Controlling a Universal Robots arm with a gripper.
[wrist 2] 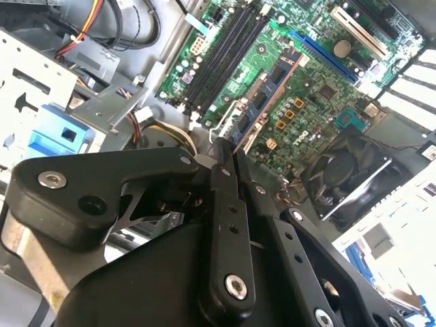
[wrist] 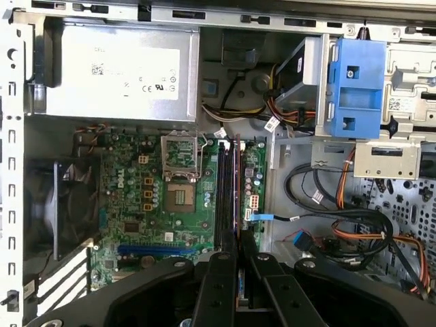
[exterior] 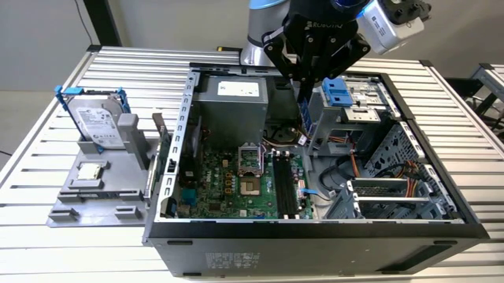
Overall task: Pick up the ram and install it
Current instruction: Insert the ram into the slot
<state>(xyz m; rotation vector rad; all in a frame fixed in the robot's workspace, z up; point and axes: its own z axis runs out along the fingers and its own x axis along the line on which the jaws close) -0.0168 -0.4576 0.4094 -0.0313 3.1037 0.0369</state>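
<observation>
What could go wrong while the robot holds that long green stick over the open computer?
1. The gripper pinches the ram near one end, so it could tilt and miss the black memory slots.
2. Loose wires lie near the slots and might snag the stick.
3. Pushed in crooked, it could perhaps harm the green motherboard.

A counter [exterior: 47, 247] of pale silver metal slats, running side to side, spreads across most of the exterior view under soft, even light. Behind it stands a plain light grey wall [exterior: 173, 23]. A dark vertical post [exterior: 106, 23] rises near the counter's far corner at the exterior view's left. Grey floor [exterior: 16, 118] shows beyond the counter's edge on that side. At the exterior view's right edge stands a second slatted metal table [exterior: 492, 76], slightly apart from the counter.
</observation>
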